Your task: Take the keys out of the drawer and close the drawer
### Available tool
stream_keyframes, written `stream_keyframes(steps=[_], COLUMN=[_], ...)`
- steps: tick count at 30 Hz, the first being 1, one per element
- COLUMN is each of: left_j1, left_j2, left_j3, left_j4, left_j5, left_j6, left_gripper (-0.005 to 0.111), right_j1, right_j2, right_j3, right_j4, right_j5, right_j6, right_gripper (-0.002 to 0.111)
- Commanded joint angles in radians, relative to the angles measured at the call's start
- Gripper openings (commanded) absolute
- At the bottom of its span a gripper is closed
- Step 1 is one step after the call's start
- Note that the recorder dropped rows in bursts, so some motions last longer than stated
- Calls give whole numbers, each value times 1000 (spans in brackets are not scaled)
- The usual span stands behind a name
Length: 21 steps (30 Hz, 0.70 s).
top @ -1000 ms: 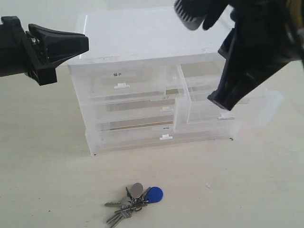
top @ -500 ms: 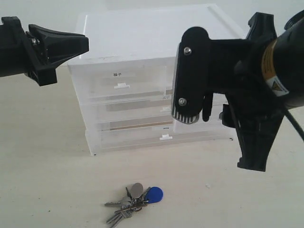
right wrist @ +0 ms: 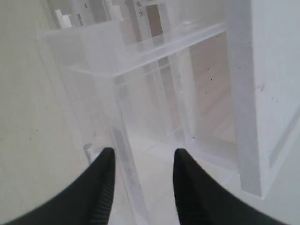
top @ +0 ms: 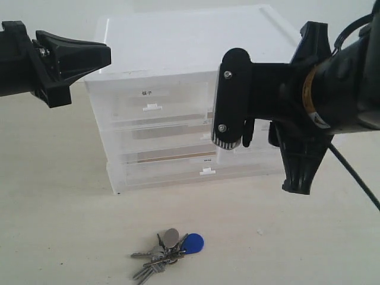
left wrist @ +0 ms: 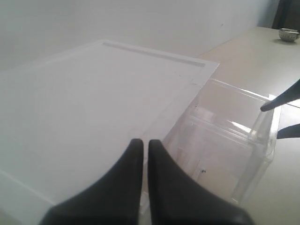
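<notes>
Silver-grey keys point(top: 159, 254) with a round blue fob point(top: 193, 242) are seen on the table point(top: 59, 225) before the cabinet point(top: 178, 41), well apart from the right gripper point(right wrist: 142, 157), which is spread open astride the front edge of the pulled-out clear drawer point(right wrist: 140, 61). The left gripper point(left wrist: 142, 145) is held closed and empty over the cabinet.

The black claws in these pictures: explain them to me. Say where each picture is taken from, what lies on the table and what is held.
They are the grippers of a two-armed robot. One picture looks at the whole scene from outside; the other two come from a camera on each wrist. On the table stands a clear plastic drawer chest with one small drawer pulled out. A bunch of keys with a blue tag lies in front of it. The left gripper is shut and empty, over the chest. The right gripper is open at the pulled-out drawer's front. Nothing is held.
</notes>
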Motion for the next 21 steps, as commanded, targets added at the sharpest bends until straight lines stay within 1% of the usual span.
stream_keyframes(steps=[1, 2, 3, 5, 7, 8, 13, 16, 18, 19, 21], left_j1=[2, 2, 2, 2, 2, 2, 2, 2, 2, 2, 2], left_j2=[3, 3, 3, 3, 3, 3, 3, 3, 3, 3, 3], left_j3=[-3, -3, -3, -3, -3, -3, -3, -5, -7, -7, -7], left_j4=[-3, -3, -3, -3, -3, -3, -4, -5, -15, -19, -11], left_j5=[1, 1, 1, 1, 1, 1, 1, 1, 1, 1, 1], left_j6=[2, 2, 2, 2, 2, 2, 2, 2, 4, 4, 4], left_gripper=[5, 5, 5, 5, 5, 5, 5, 5, 5, 5, 5], right_j1=[-10, -10, -10, -8, -8, -8, -8, -8, -6, 4, 54], right_j2=[10, 19, 24, 26, 24, 24, 26, 26, 26, 26, 26], right_j3=[3, 3, 3, 3, 3, 3, 3, 3, 3, 3, 3], right_j4=[-20, -20, -23, -105, -309, -375, -388, -361, -341, -325, -311], right_j5=[10, 12, 12, 9, 14, 16, -28, -56, -70, -74, -70], right_j6=[15, 15, 15, 54, 253, 317, 329, 327, 286, 266, 244], right_gripper=[12, 9, 10, 9, 9, 9, 9, 9, 5, -1, 0])
